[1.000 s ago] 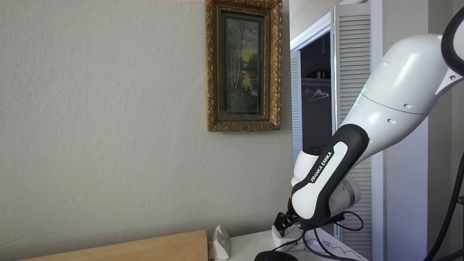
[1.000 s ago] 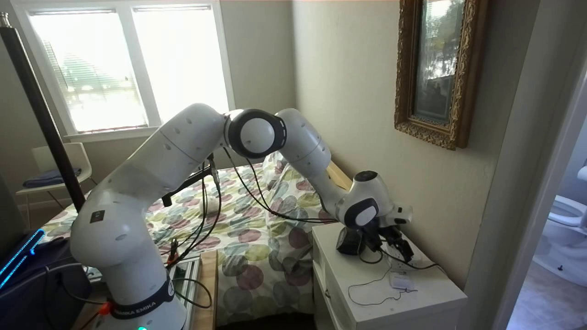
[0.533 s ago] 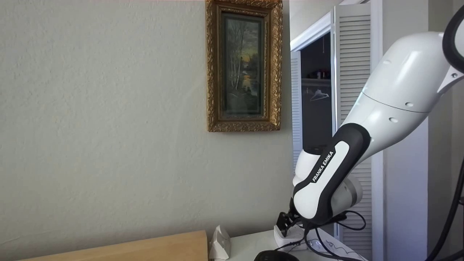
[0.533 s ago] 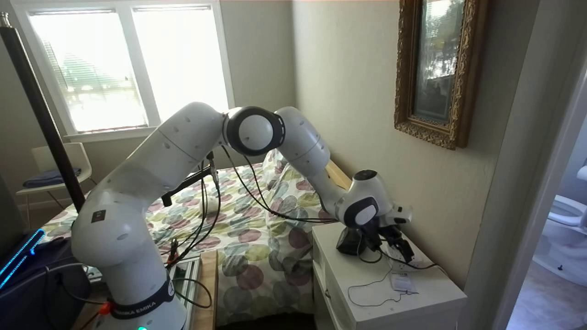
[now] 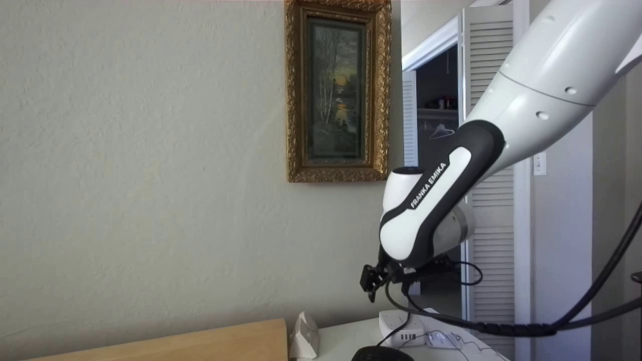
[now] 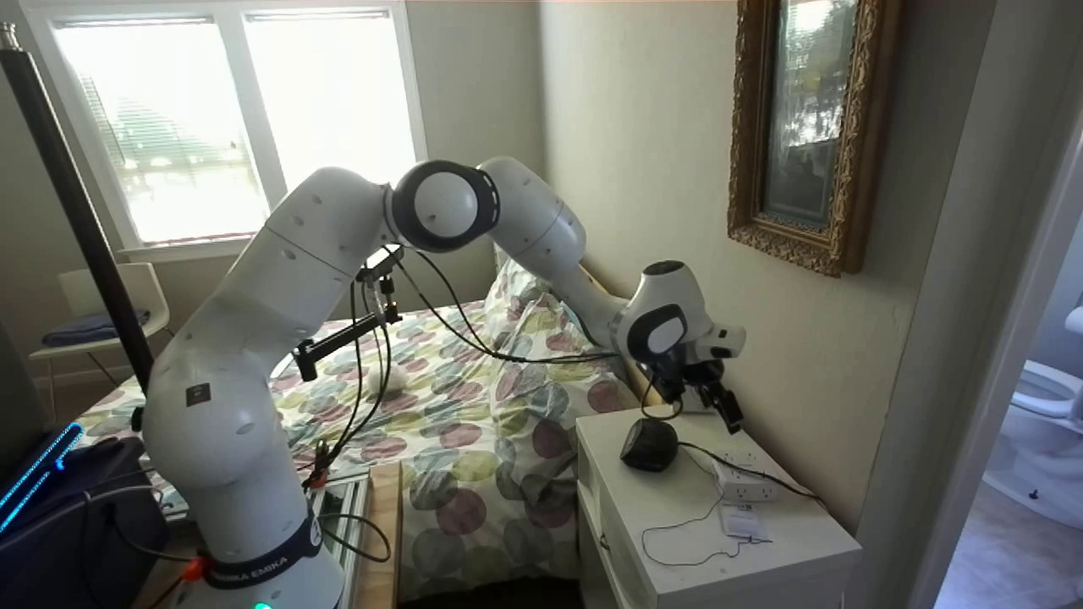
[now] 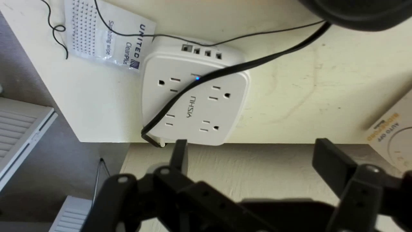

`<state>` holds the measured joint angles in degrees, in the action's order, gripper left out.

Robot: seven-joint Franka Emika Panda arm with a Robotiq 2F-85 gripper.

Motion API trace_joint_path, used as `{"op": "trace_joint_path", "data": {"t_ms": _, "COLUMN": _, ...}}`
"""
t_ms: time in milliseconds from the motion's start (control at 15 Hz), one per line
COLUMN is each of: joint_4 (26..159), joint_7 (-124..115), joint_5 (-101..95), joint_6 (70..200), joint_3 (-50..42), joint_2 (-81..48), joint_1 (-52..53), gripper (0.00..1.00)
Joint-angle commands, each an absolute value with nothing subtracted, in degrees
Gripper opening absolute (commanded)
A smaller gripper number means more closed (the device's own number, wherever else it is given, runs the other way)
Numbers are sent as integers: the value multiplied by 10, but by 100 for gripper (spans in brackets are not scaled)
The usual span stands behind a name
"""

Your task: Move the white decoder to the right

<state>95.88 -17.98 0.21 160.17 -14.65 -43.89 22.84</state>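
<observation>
The white decoder is a white box with rounded corners and several outlets. It sits on the white nightstand in both exterior views [image 5: 401,325] [image 6: 744,479]. In the wrist view the decoder [image 7: 193,106] lies flat near the wall edge, a black cable crossing its face and a small blue light on. My gripper [image 7: 251,154] is open with nothing between its fingers. It hovers above the nightstand, apart from the decoder, in both exterior views [image 5: 371,288] [image 6: 728,414]. In the wrist view one finger overlaps the decoder's wall-side edge and the other is off to its right.
A black rounded device [image 6: 650,444] stands on the nightstand [image 6: 677,541]. A wipe packet [image 7: 109,38] with a thin wire lies beside the decoder. A pointed white piece [image 5: 304,337] stands by the wooden headboard [image 5: 200,346]. The wall [image 6: 812,355] is close behind the gripper.
My gripper has risen from down at the decoder to well above it. The decoder shifted slightly right in an exterior view between the earlier frames, and now rests on the nightstand.
</observation>
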Motion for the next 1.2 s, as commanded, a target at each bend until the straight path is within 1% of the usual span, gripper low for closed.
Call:
{"op": "trace_joint_path", "data": {"t_ms": 0, "joint_4": 1001, "joint_7": -216, "joint_5": -23, "joint_6": 1505, "joint_3": -136, "joint_2": -346, "joint_1": 233, "gripper": 100}}
{"op": "trace_joint_path", "data": {"t_ms": 400, "joint_4": 1015, "joint_7": -231, "joint_5": -31, "joint_6": 1362, "joint_3": -88, "joint_2": -233, "joint_1": 192, "gripper": 100}}
{"op": "trace_joint_path", "data": {"t_ms": 733, "joint_4": 1025, "joint_7": -196, "joint_5": 6, "joint_6": 1258, "joint_3": -30, "joint_2": -162, "joint_1": 134, "gripper": 100}}
{"op": "trace_joint_path", "data": {"t_ms": 800, "joint_4": 1033, "joint_7": -187, "joint_5": 11, "joint_6": 1247, "joint_3": -19, "joint_2": -147, "joint_1": 125, "gripper": 100}}
{"op": "trace_joint_path", "data": {"t_ms": 867, "joint_4": 996, "joint_7": -211, "joint_5": -16, "joint_6": 1263, "joint_3": -21, "joint_2": -186, "joint_1": 126, "gripper": 100}}
{"op": "trace_joint_path", "data": {"t_ms": 1133, "joint_4": 1015, "joint_7": -204, "joint_5": -9, "joint_6": 1248, "joint_3": -8, "joint_2": -160, "joint_1": 116, "gripper": 100}}
